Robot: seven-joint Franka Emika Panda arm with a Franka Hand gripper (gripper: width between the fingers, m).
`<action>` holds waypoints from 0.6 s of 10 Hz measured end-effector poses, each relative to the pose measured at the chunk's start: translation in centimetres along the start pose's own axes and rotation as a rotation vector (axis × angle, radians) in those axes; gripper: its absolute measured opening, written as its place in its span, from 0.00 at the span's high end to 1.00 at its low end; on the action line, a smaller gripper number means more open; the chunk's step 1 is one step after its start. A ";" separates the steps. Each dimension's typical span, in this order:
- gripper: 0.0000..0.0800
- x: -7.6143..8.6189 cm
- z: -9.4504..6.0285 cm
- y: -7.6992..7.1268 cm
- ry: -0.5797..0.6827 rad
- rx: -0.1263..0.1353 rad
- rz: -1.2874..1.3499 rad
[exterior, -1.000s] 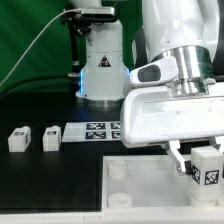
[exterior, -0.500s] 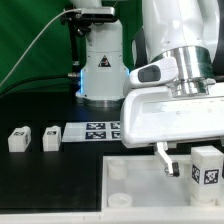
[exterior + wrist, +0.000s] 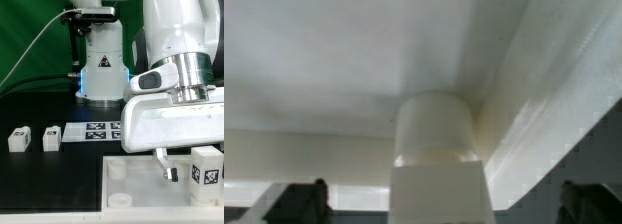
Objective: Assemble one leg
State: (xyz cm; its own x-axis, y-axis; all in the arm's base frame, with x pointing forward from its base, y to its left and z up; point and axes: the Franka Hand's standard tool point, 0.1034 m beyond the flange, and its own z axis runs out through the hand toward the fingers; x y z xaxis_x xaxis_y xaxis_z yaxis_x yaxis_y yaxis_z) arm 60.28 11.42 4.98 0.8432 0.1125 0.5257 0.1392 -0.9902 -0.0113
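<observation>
Gripper (image 3: 192, 160) hangs wide open and empty over the tray (image 3: 140, 186), its fingers straddling the leg (image 3: 207, 168) standing upright at the tray's corner, apparently seated, so likely only pulling clear is left.

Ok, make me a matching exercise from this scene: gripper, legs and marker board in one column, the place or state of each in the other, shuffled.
Things
1. gripper
2. leg beside the gripper
3. loose legs
4. marker board

Places or states
A. side by side on the black table, at the exterior view's left
B. open, holding nothing
C. lying flat on the table, beyond the tray
D. standing upright on the white tray, at the exterior view's right

Pairs: 1-B, 2-D, 3-A, 4-C
</observation>
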 end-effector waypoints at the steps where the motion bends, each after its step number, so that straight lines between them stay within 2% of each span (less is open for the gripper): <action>1: 0.19 0.8 -0.7 0.2 -0.009 0.000 -0.006; 3: 0.19 2.7 -2.6 0.5 -0.051 0.008 -0.001; 6: 0.19 3.5 -3.4 0.2 -0.360 0.061 0.012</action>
State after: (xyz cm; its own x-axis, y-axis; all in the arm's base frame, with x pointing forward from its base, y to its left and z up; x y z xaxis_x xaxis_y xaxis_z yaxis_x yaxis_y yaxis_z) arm 61.47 11.36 9.66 0.9722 0.1332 0.1923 0.1493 -0.9862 -0.0718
